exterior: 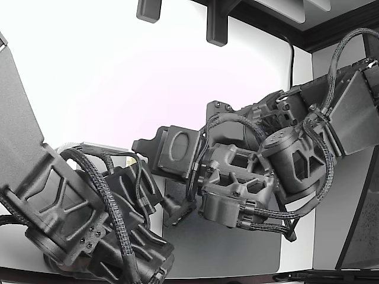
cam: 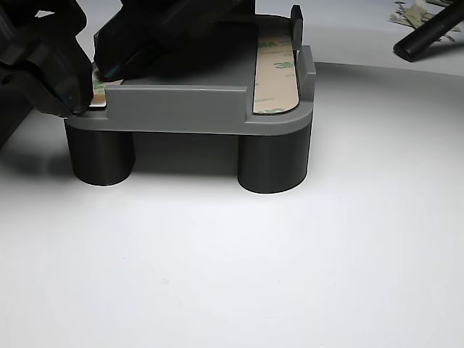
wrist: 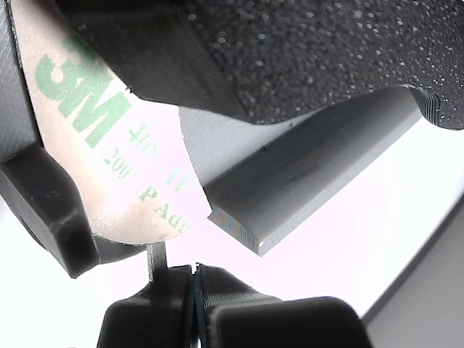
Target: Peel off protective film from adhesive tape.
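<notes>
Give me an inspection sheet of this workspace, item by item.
Surface: white tabletop, bare in front of the part.
Job's things: grey fixture on round feet; a 3M-printed liner strip still lies in its slot at the other view's right; another 3M liner shows in the wrist view.
Clutter: scraps of peeled liner at the far edge.
Grippers: end effector closed at the liner's edge; whether it grips it cannot be told.
Cables: braided looms along both arms.
Surroundings: dark mat under the arms.
</notes>
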Controlling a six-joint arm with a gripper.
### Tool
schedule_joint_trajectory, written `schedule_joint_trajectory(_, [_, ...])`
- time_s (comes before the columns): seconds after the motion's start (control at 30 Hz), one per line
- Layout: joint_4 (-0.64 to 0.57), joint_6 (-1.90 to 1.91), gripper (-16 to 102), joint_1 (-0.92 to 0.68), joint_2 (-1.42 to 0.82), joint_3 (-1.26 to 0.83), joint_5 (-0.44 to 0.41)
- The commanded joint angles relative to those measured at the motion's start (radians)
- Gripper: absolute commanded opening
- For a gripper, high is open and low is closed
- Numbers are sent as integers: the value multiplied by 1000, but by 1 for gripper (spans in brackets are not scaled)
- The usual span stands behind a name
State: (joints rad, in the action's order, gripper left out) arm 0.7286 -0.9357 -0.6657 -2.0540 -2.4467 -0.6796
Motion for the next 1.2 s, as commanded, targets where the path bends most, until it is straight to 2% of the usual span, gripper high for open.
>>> schedule_joint_trajectory(0.0, [5, 3, -11, 6, -18, 25, 2])
schedule_joint_trajectory(1.17, [58, 17, -11, -9, -11, 60, -3])
